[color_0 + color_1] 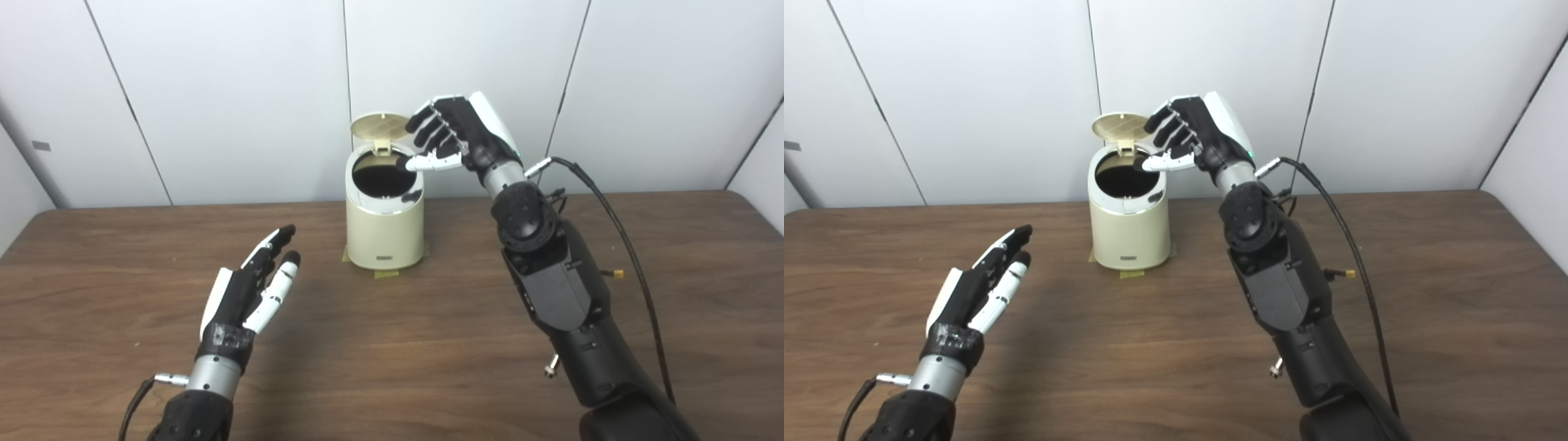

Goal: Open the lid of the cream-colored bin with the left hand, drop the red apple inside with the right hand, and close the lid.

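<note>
The cream-colored bin [384,226] stands on the wooden table near the back wall. Its round lid [380,126] is tipped up and back, showing a dark inside. My right hand [456,131] hovers above and just right of the bin's mouth, its fingers spread and nothing in them; the thumb reaches over the rim. No red apple shows in either view. My left hand [254,288] is held well above the table, left of and nearer than the bin, open with fingers stretched toward it.
The brown wooden table [429,343] fills the lower picture, with white wall panels behind. Yellowish tape patches [386,274] sit under the bin's base. A black cable [625,245] loops from my right wrist down along the arm.
</note>
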Robot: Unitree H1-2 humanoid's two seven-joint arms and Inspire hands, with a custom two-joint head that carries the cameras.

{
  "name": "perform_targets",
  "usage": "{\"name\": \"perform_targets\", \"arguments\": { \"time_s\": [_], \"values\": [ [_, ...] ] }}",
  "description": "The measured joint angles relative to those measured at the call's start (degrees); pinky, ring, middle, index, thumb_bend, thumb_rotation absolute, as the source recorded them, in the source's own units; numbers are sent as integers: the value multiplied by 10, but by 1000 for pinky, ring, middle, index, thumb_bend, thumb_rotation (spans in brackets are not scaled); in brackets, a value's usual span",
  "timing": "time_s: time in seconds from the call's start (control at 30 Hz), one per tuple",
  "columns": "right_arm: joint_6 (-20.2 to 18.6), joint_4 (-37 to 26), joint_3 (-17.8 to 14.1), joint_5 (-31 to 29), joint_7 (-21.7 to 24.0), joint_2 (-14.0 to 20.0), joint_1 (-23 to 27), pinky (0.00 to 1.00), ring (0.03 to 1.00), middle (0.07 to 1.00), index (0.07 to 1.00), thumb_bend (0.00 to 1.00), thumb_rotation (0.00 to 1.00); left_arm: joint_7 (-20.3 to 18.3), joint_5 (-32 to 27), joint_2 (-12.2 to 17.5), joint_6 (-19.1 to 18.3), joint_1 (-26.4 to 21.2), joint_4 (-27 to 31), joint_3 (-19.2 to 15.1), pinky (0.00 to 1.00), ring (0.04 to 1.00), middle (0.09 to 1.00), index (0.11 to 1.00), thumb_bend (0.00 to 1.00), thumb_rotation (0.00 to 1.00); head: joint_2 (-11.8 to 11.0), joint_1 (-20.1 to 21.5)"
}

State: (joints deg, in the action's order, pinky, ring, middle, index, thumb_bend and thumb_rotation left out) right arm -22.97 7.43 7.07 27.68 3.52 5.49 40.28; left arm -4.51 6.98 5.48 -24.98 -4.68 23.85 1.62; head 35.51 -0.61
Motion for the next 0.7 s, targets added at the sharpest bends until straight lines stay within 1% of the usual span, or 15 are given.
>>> {"name": "perform_targets", "arguments": {
  "time_s": [0.03, 0.07, 0.1, 0.13, 0.17, 0.23, 0.27, 0.3, 0.33, 0.4, 0.47, 0.53, 0.57, 0.67, 0.7],
  "values": [
    [-9, -14, -7, -8, 1, -1, -12, 374, 438, 466, 510, 523, 0, 0, -5, -1, -2, 0, 0, -5, 1000, 957, 931, 937, 406, 672, 0, -1],
    [-18, -30, -20, -21, 0, -5, -26, 380, 443, 469, 508, 523, 0, 2, -9, -4, -2, 0, 0, -12, 1000, 956, 931, 939, 407, 674, 0, -1],
    [-21, -43, -33, -33, -2, -11, -39, 405, 470, 481, 498, 523, 1, 3, -14, -6, -2, 0, -2, -19, 1000, 952, 931, 943, 414, 678, -2, -3],
    [-28, -62, -51, -53, -2, -19, -57, 453, 523, 559, 496, 512, 91, 4, -22, -10, -2, 0, -5, -27, 999, 948, 930, 949, 422, 677, -3, -4],
    [-33, -76, -61, -64, -3, -25, -73, 492, 561, 602, 496, 507, 126, 5, -29, -13, -2, 0, -10, -34, 1000, 950, 932, 954, 414, 677, -6, -4],
    [-36, -102, -72, -85, -4, -30, -110, 582, 628, 663, 497, 503, 162, 5, -40, -15, -2, -1, -23, -44, 985, 960, 947, 963, 404, 678, -7, -4],
    [-35, -110, -75, -94, -4, -31, -127, 613, 648, 684, 589, 547, 324, 4, -45, -15, -2, -1, -25, -47, 982, 967, 953, 967, 398, 690, -10, -3],
    [-32, -112, -78, -102, -6, -31, -145, 638, 667, 704, 646, 567, 431, 3, -49, -14, -2, -1, -26, -51, 983, 974, 959, 972, 386, 706, -11, -2],
    [-25, -113, -81, -110, -9, -31, -163, 672, 698, 731, 694, 572, 527, 3, -51, -13, -2, -3, -27, -54, 984, 981, 967, 977, 378, 714, -13, -1],
    [-13, -114, -89, -131, -12, -31, -194, 730, 763, 783, 759, 556, 660, 2, -56, -9, -2, -7, -27, -59, 993, 988, 972, 987, 365, 708, -16, 3],
    [-12, -118, -112, -179, -10, -36, -218, 808, 843, 849, 827, 551, 767, -1, -62, -3, -2, -10, -27, -63, 999, 997, 979, 995, 350, 693, -17, 6],
    [-9, -121, -135, -229, -6, -46, -228, 883, 901, 899, 866, 560, 829, -3, -74, 4, -2, -13, -33, -67, 1000, 995, 981, 999, 342, 693, -18, 9],
    [-3, -126, -145, -253, -4, -52, -234, 906, 918, 920, 879, 557, 868, -5, -78, 6, -2, -14, -38, -67, 1000, 998, 988, 1000, 341, 714, -21, 11],
    [11, -138, -155, -303, -4, -72, -255, 930, 952, 946, 899, 527, 948, -6, -93, 9, -6, -22, -55, -73, 1000, 991, 996, 1000, 398, 784, -23, 11],
    [11, -138, -155, -313, -5, -80, -264, 940, 963, 958, 910, 520, 974, -6, -99, 9, -9, -30, -64, -77, 1000, 994, 998, 1000, 404, 782, -25, 11]
  ]
}}
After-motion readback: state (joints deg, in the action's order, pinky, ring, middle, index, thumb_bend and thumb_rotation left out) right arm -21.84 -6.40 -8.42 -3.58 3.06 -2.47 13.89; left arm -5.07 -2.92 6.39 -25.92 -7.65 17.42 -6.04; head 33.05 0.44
